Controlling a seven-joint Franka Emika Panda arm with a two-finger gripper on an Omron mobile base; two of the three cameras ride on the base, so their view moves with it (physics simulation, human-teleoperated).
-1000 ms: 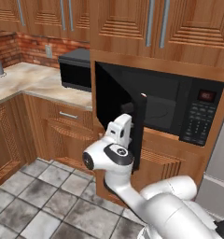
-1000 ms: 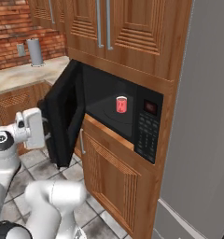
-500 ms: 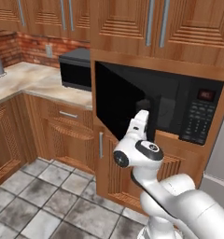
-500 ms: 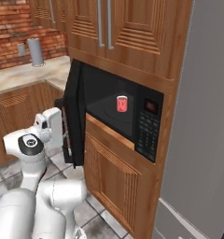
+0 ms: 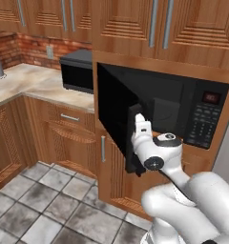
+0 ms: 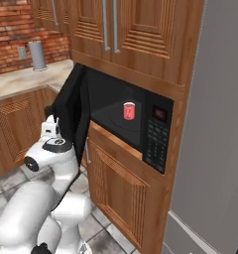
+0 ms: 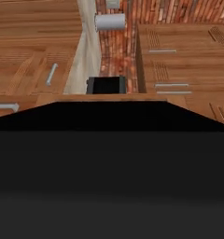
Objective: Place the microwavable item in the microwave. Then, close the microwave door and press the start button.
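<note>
The red cup (image 6: 129, 110) stands upright inside the microwave (image 6: 141, 124), toward the middle of the cavity floor, so placing it looks done and the door-closing step is in hand. The microwave door (image 5: 117, 116) hangs partway open, swung out from its left hinge, its free edge pointing back toward the robot. The gripper (image 5: 139, 125) sits against the door's outer face near that free edge, the white hand pressed close to the black panel; seen from the hand camera, the dark door surface takes up the lower half, with wooden cabinets and the brick wall beyond. The claw stands wide and has hold of nothing; it looks set to shove with the hand, not to grasp. My reading: the next move calls for a steady push along the door's arc until it seats flush, contact kept near the free edge. After that the arm must come round to the keypad (image 5: 199, 124) on the right panel, under the red display (image 5: 211, 98), and press start with a fingertip.
</note>
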